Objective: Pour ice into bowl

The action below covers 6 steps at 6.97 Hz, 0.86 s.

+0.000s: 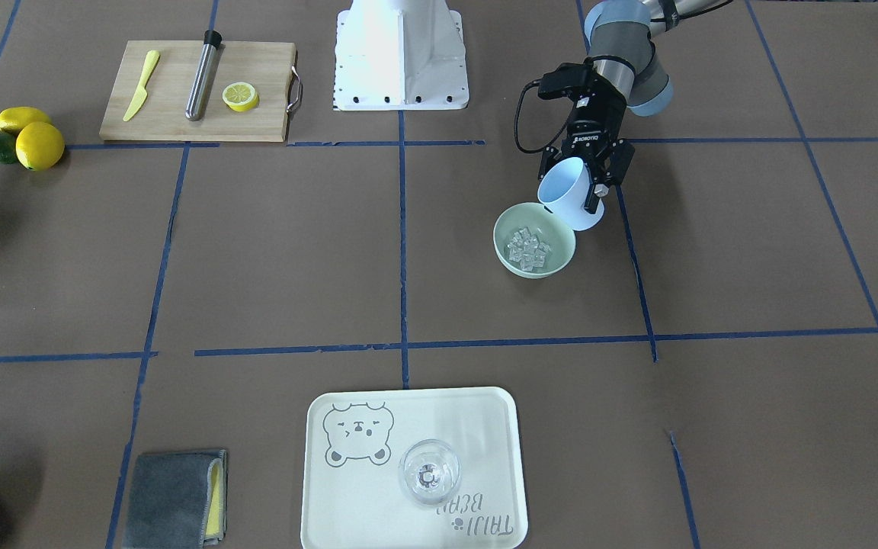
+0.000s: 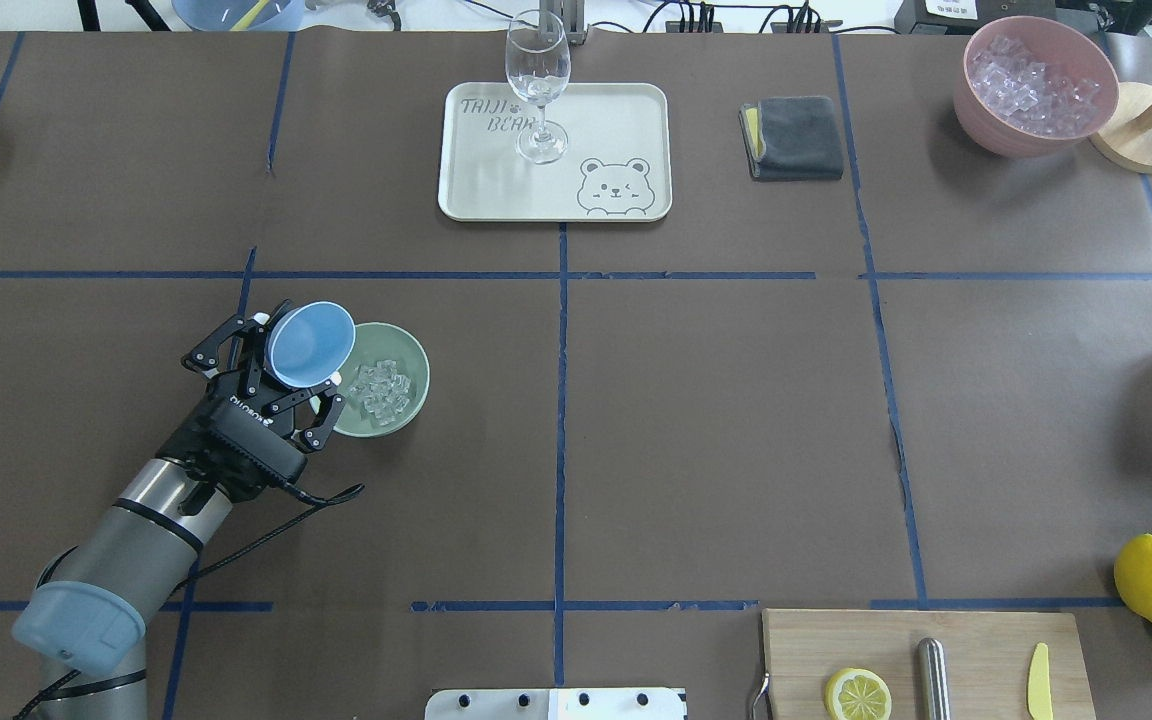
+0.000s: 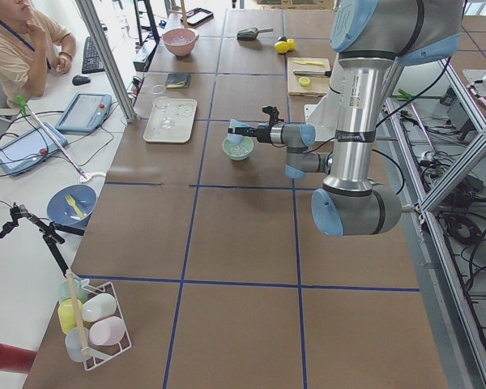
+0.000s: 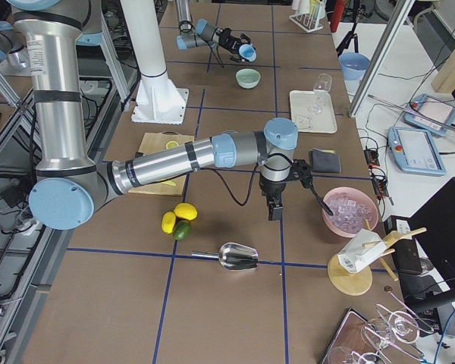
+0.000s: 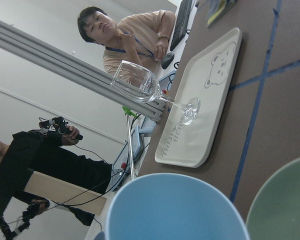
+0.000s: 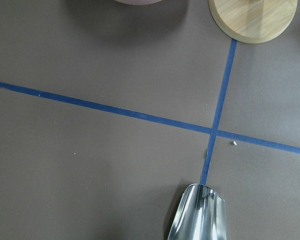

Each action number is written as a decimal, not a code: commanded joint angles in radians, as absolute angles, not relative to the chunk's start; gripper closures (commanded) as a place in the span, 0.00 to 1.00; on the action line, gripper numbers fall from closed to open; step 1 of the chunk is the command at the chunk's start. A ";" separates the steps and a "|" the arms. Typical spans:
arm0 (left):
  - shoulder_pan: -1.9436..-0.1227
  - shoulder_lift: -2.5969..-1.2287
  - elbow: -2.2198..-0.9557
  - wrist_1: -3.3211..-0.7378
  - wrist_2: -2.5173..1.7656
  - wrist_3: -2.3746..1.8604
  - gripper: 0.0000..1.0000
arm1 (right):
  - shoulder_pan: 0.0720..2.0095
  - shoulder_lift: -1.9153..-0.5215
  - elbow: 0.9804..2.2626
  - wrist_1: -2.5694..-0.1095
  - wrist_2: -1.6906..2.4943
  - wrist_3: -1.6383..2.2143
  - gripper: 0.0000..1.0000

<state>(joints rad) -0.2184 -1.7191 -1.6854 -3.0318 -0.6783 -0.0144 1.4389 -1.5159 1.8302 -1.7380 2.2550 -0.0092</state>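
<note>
Tilted blue cup point(image 1: 578, 215) is clamped in left gripper point(image 1: 573, 187) above bowl point(image 1: 503, 238) rim; ice point(image 1: 528, 249) is heaped inside. Right gripper point(image 4: 274, 209) state cannot be told.

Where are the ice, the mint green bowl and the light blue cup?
ice point(image 2: 379, 390): overhead view, middle of the heap.
mint green bowl point(image 2: 412, 364): overhead view, bare inner wall.
light blue cup point(image 2: 311, 345): overhead view, its inside.

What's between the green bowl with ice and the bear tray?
Only bare brown table, crossed by a blue tape line, lies between the green bowl and the bear tray. The overhead view shows it.
</note>
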 commanded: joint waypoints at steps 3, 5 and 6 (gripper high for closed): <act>-0.215 -1.718 -1.686 -3.221 -0.692 -0.559 1.00 | 1.439 -1.517 1.832 -1.738 2.255 -0.009 0.00; -0.215 -1.717 -1.716 -3.281 -0.690 -0.565 1.00 | 1.439 -1.517 1.833 -1.736 2.253 -0.009 0.00; -0.216 -1.697 -1.713 -3.275 -0.692 -0.569 1.00 | 1.439 -1.516 1.833 -1.736 2.253 -0.009 0.00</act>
<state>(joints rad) -0.2149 -1.7121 -1.7080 -3.2712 -0.6905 -0.5608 1.4389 -1.5164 1.8328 -1.7370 2.2539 -0.0092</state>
